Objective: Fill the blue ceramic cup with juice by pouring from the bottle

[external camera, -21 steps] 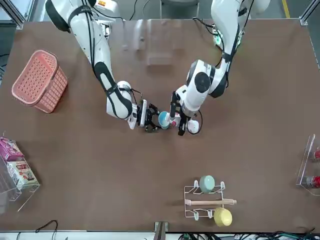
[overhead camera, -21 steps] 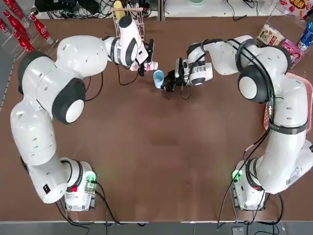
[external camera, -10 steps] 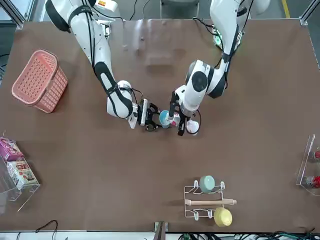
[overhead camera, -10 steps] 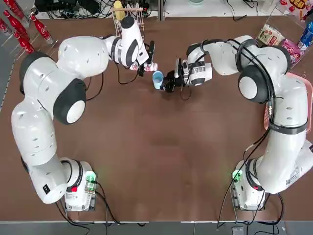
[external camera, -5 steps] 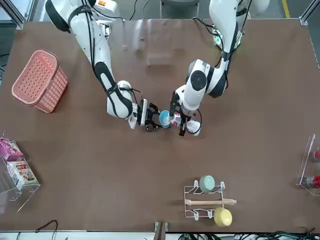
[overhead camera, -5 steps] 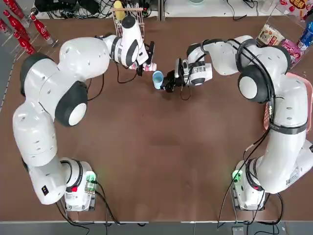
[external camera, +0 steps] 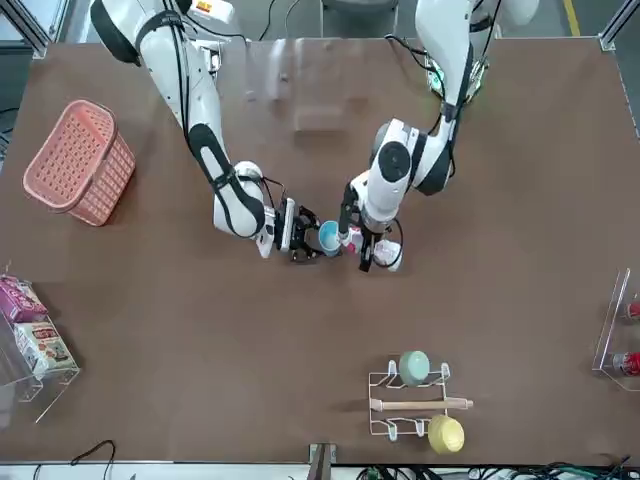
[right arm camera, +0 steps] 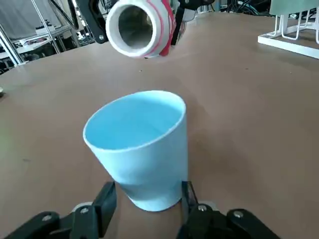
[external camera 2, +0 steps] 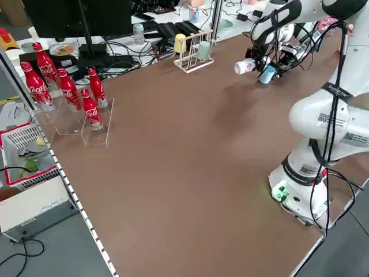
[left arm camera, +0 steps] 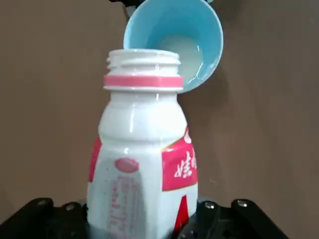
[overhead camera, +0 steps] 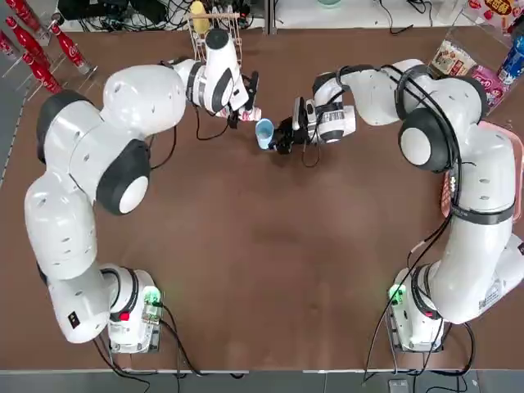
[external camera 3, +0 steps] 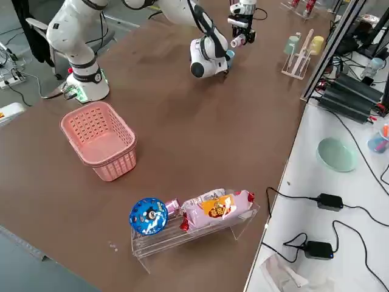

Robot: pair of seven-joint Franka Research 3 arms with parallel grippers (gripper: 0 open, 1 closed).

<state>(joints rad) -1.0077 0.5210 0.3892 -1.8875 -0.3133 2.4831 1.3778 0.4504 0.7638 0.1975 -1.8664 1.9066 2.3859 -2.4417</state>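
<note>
Centrally, toward the far edge of the brown table [overhead camera: 262,270], two white robot arms meet over a drink. The right gripper [overhead camera: 282,134] pinches the blue ceramic cup [overhead camera: 264,132] near its base, fingers pressed against its sides, holding it steady and slightly tilted so its mouth faces the other arm. The cup is smooth, glazed and tapered, light blue outside, with a little pale liquid pooled at the bottom.

The left gripper [overhead camera: 243,107] clamps the bottle [overhead camera: 251,112] around its lower body and holds it tipped on its side, its open neck aimed at the cup's rim, just beside it; this looks like the pouring stage. The bottle is slim white plastic with a threaded neck, a pink collar ring and a red-marked label, and no cap is on it.

A wire rack [overhead camera: 214,23] with pale cups stands at the far edge, red cola bottles [overhead camera: 37,51] at the far left corner, a pink basket [external camera: 81,161] at the right edge.
</note>
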